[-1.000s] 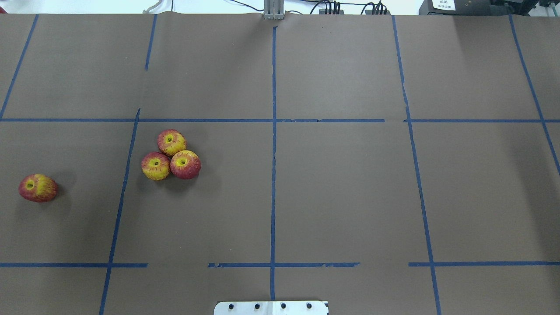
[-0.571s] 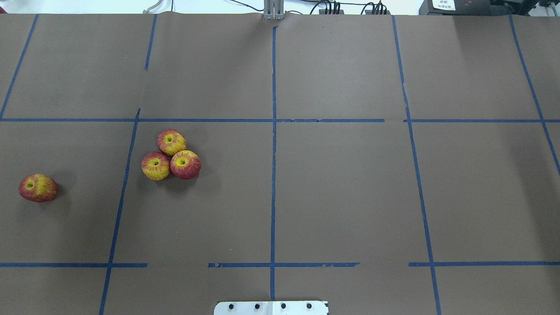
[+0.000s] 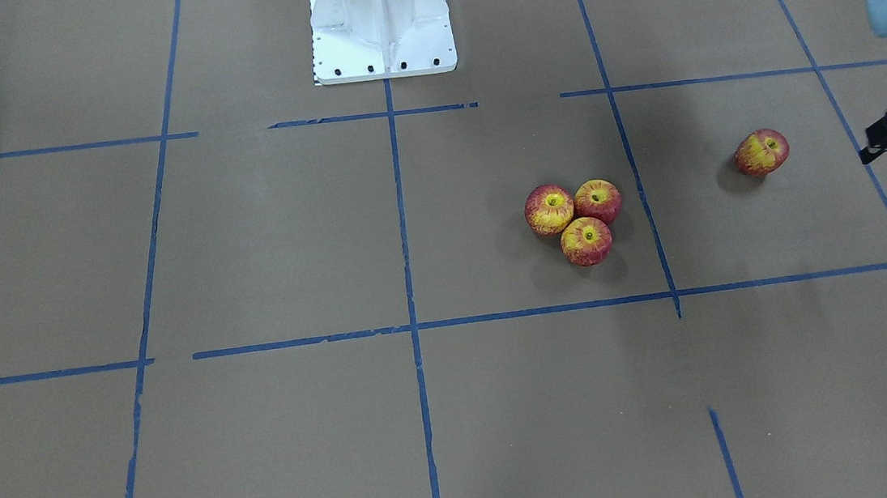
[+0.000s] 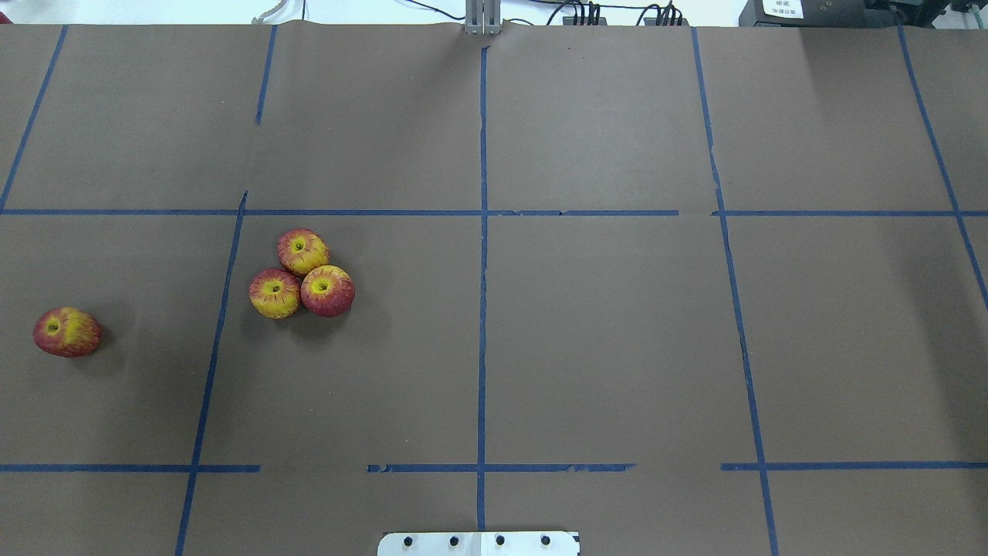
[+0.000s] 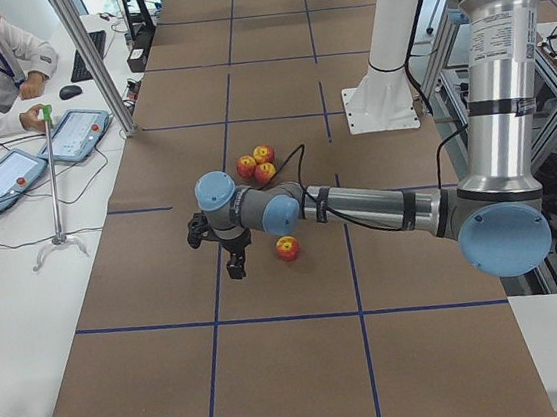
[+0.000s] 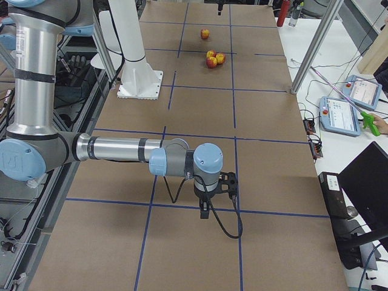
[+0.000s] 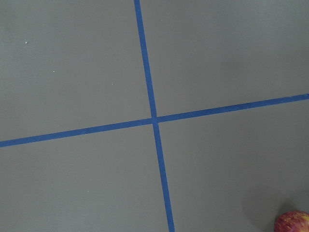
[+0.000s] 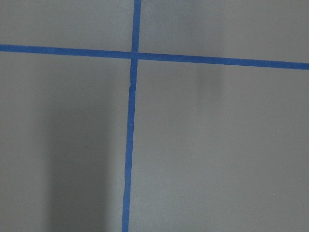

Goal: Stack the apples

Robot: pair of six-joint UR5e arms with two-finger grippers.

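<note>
Apples [image 4: 320,287] haven't been moved at all over the last second: three are bunched together, touching, and the lone apple [image 4: 67,332] is sat well apart, near the left gripper [image 5: 230,259]. Nothing's been stacked yet, so it's all left to do. Both that and the right gripper [image 6: 206,205] are wide open.

Bright, even light; soft shadows beside the apples [image 4: 327,290]; sharp focus.

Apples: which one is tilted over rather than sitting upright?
The lone apple, apart on the robot's left; its dimple is turned toward one side, while the three touching apples show theirs straight up.
</note>
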